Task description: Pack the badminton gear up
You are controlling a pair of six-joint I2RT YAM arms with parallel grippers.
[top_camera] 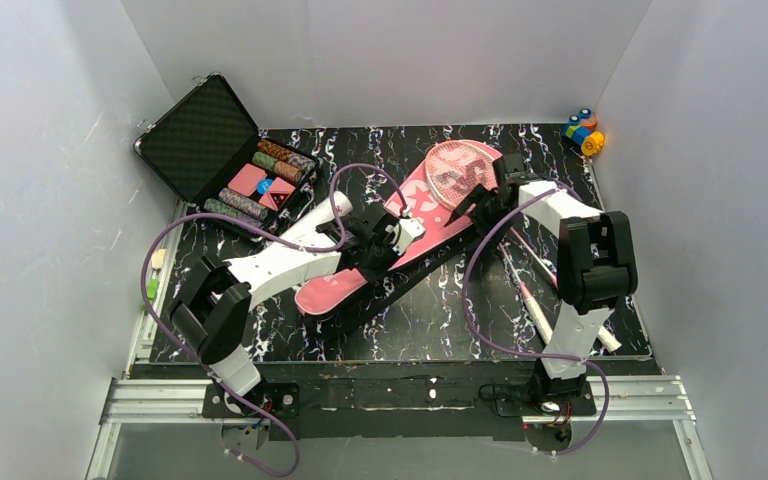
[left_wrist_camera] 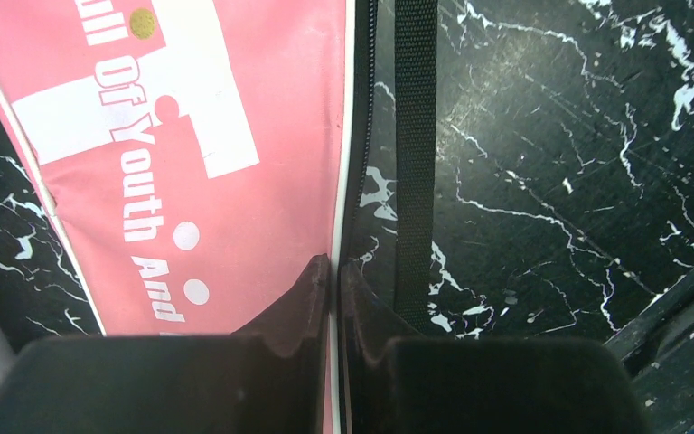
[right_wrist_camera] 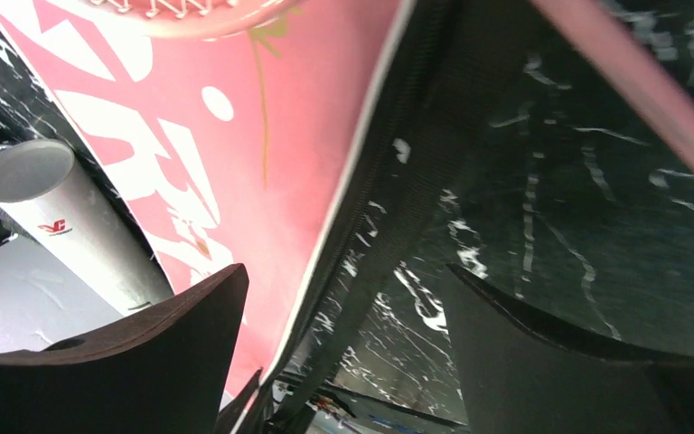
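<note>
We judge the packing barely begun, with nothing yet inside. Nearest us, the left jaws point(left_wrist_camera: 334, 271) are pinched together on the white-piped edge of the pink bag point(left_wrist_camera: 190, 136), with its black strap point(left_wrist_camera: 414, 136) just to their right on the worktop point(left_wrist_camera: 578, 181). The right jaws point(right_wrist_camera: 345, 271) stand wide apart, holding nothing, astride that same edge. Beyond them a racket head point(top_camera: 460, 168) seems to lie on top of the bag, and a pink shaft point(right_wrist_camera: 633, 72) runs off to their right. The white tube point(right_wrist_camera: 54, 217) lies to their left, past the bag. We see no shuttlecock.
</note>
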